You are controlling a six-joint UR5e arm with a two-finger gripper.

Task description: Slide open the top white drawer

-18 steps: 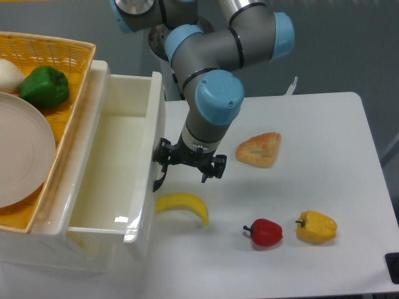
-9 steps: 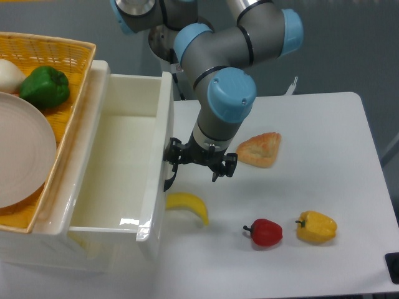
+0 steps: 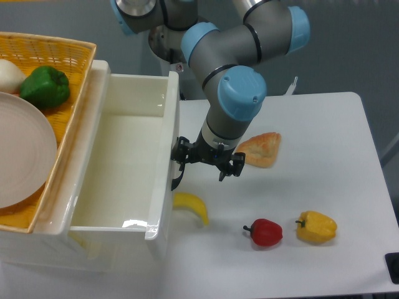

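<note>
The top white drawer (image 3: 163,205) stands pulled far out of the cabinet, and its glossy inside holds nothing. Its front wall faces the table, and the curved black handle (image 3: 176,182) shows at that front. My gripper (image 3: 199,178) hangs right against the drawer front. Its fingers are spread apart, and the left one sits at the handle while the right one (image 3: 222,177) is over bare table. Whether the left finger touches the handle is hard to make out. The lower drawer front is hidden under the open drawer.
A yellow wicker basket (image 3: 75,56) on the cabinet top holds a plate (image 3: 22,156), a green pepper (image 3: 43,86) and a white object. On the table lie a banana (image 3: 192,205) just below the gripper, a pastry (image 3: 260,149), a red pepper (image 3: 265,232) and a yellow pepper (image 3: 317,227).
The drawer front has slid to the right, further out of the cabinet, with my gripper moving right along with it. The banana is partly covered by the drawer front now.
</note>
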